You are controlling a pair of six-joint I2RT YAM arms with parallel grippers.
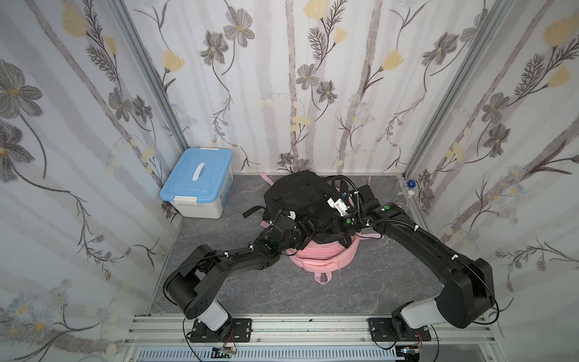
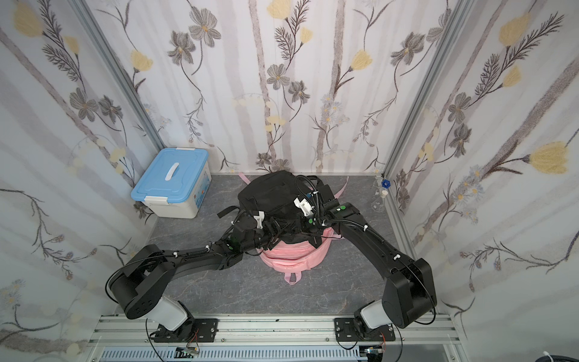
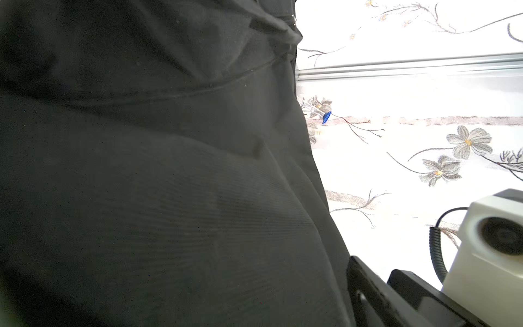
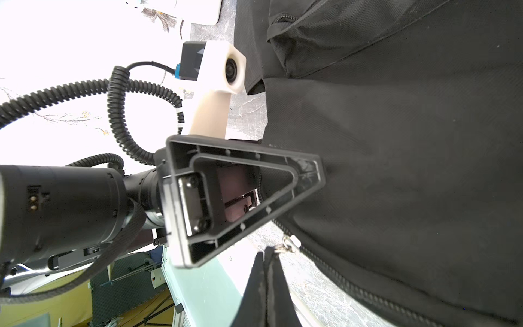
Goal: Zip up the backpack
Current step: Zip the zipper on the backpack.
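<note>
Jaws: left apart against black backpack (image 3: 169, 170); right together by zipper pull (image 4: 288, 243), right wrist view only.

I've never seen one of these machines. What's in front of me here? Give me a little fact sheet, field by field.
Surface: grey marbled table
Main item: black backpack, lying on top of a pink backpack
Also there: blue-lidded storage box, far left corner
Right gripper: shut on the zipper pull
Left gripper: tip at the black backpack's fabric; open
Zip progress: cannot tell
</note>
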